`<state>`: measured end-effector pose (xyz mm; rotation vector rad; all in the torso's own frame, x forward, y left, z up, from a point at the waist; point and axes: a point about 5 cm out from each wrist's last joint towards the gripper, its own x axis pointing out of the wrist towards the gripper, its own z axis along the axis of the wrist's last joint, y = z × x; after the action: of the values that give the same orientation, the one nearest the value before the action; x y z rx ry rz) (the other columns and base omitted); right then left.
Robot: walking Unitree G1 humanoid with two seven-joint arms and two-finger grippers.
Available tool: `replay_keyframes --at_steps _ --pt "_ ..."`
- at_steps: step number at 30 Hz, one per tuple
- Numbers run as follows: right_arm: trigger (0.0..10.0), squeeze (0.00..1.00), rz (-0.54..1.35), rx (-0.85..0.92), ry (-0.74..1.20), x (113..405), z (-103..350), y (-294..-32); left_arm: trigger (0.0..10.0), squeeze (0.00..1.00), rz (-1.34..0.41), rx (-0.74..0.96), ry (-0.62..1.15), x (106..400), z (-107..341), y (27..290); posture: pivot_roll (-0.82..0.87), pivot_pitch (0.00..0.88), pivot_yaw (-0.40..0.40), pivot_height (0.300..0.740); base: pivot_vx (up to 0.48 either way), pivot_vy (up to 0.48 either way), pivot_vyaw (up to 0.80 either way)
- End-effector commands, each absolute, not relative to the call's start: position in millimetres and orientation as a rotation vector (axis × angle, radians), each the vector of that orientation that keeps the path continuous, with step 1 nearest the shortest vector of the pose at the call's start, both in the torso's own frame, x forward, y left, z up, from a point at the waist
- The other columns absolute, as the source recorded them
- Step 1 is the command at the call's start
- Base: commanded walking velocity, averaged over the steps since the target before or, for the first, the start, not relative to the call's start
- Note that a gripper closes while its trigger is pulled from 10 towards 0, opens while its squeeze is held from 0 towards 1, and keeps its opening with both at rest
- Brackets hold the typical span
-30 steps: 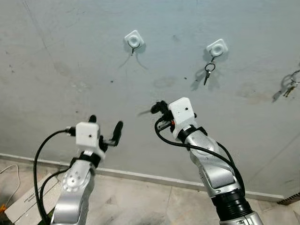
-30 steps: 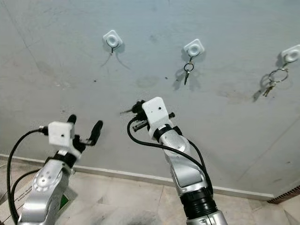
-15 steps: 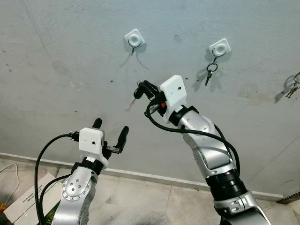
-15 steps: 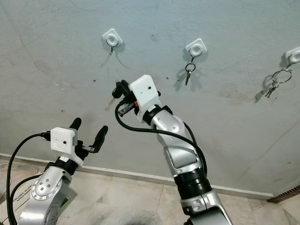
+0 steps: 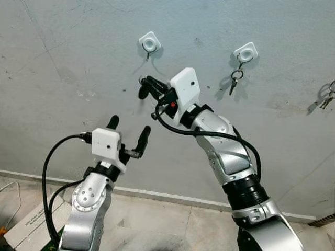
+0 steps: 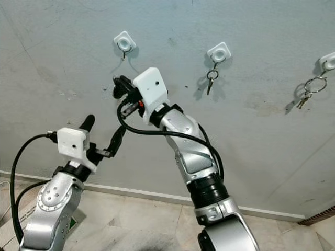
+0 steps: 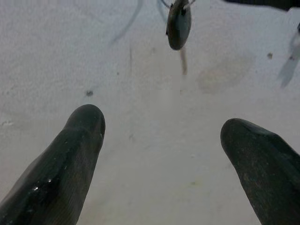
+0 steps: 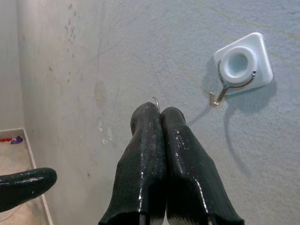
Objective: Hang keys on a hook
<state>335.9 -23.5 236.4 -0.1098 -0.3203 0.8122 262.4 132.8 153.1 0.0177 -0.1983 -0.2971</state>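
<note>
A white wall hook (image 5: pixel 149 44) with a bare metal prong is mounted high on the grey wall; the right wrist view has it close ahead as hook (image 8: pixel 241 65). My right gripper (image 5: pixel 147 82) is raised just below and slightly left of it, shut on a key ring. A thin wire loop (image 8: pixel 156 101) peeks out past the closed fingertips, and the black-headed key (image 5: pixel 142 93) dangles beneath them. My left gripper (image 5: pixel 128 130) is open lower down, facing the wall, with nothing between its fingers (image 7: pixel 70 154). The hanging key (image 7: pixel 178 26) shows above it.
A second hook (image 5: pixel 245 52) to the right carries a small key (image 5: pixel 233 81). A third hook (image 6: pixel 327 60) at the far right holds a bunch of keys (image 6: pixel 305 93). A cardboard box (image 5: pixel 26 225) lies on the tiled floor at lower left.
My right arm has lifted the key up and to the left, from mid-wall to just under the left hook. My left gripper has risen slightly and stays open.
</note>
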Motion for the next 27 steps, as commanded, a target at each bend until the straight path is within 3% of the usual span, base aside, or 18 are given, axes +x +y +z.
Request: replay_keyframes --at_steps 1,27 --pt "10.0 0.00 0.826 -0.101 -0.350 337.1 244.4 -21.9 10.0 0.00 -0.289 0.016 -0.201 263.6 155.7 133.4 0.04 0.100 0.001 0.740 0.000 0.000 0.00" --pt "10.0 0.00 0.816 0.004 -0.373 350.9 268.5 -12.5 10.0 0.00 -0.279 -0.006 -0.230 270.5 166.9 132.3 0.05 0.100 -0.002 0.740 0.000 0.000 0.00"
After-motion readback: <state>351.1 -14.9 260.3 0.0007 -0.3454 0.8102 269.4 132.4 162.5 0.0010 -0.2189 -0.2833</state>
